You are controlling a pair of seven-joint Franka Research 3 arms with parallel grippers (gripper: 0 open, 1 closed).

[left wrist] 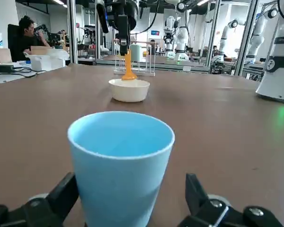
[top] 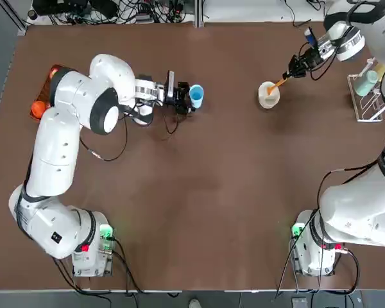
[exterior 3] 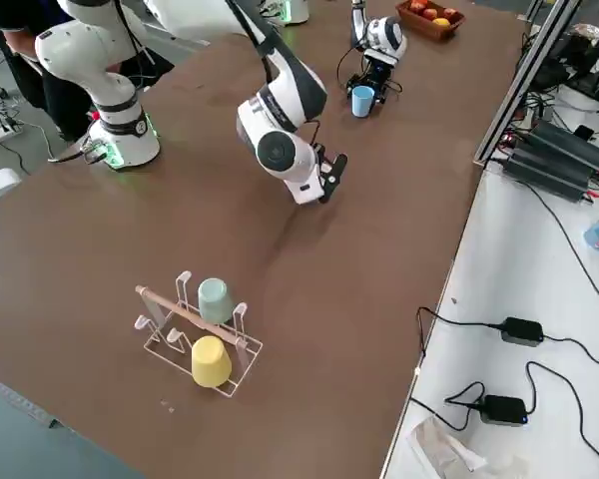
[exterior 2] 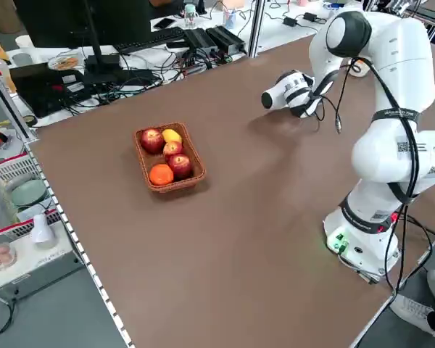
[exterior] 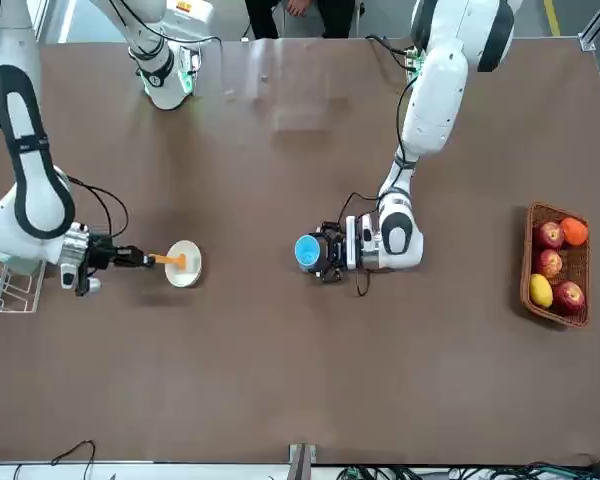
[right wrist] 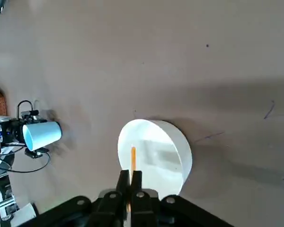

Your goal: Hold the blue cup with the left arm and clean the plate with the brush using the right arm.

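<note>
The light-blue cup (top: pixel 196 96) stands upright between the fingers (left wrist: pixel 68 189) of my left gripper (top: pixel 183 98), which reaches in level from the side and is open around it, left of the table's middle. The cup (left wrist: pixel 120 165) fills the left wrist view. Farther right sits a small cream-white plate (top: pixel 268 95) with a raised rim. My right gripper (top: pixel 296 67) is shut on the thin orange brush (top: pixel 278 83), whose tip rests inside the plate (right wrist: pixel 154 156). The brush (right wrist: pixel 133 161) points down into the dish, and the blue cup (right wrist: pixel 41 135) shows off to one side.
A wicker basket of fruit (top: pixel 43 96) sits at the far left behind the left arm. A white wire rack (top: pixel 369 93) holding a green and a yellow cup (exterior 3: pixel 210 361) stands at the right edge. A person stands beyond the robot's side of the table.
</note>
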